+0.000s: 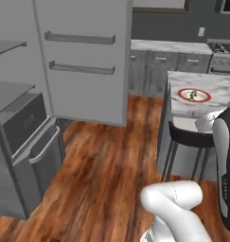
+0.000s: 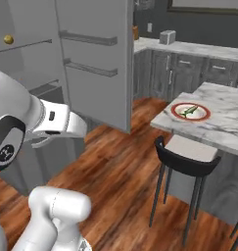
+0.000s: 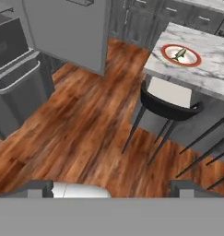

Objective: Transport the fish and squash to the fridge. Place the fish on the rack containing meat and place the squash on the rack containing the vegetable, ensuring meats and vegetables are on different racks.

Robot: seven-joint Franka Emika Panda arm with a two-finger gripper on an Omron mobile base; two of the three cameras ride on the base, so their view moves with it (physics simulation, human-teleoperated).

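On plate (image 3: 181,55), fish (image 3: 180,54) lies diagonal, jaws apart, w/ nothing between.

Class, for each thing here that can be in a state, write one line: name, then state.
Fridge: door open, lower drawer shut.
Fish: lying on the red-rimmed plate, ungrasped.
Plate: resting on the marble counter.
Chair: upright, tucked against the counter.
Hand: holding nothing, fingers apart.
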